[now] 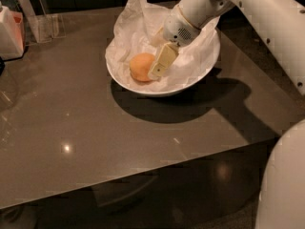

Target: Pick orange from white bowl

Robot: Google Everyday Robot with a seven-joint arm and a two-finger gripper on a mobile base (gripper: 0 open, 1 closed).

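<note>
inside the white bowl (190, 84), the gripper (160, 56) hangs with jaws spread, its near finger (162, 63) just beside the orange (140, 67) on crinkled paper (138, 23).

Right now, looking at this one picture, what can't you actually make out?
1. Camera view: the orange's right side is hidden behind the gripper, which sits low inside the white bowl beside it. Contact between them is unclear.
2. The bowl's floor is covered by crinkled paper.
3. The white container at far left is cut off by the picture's edge.
4. The arm is cut off at the top and right edges.
</note>
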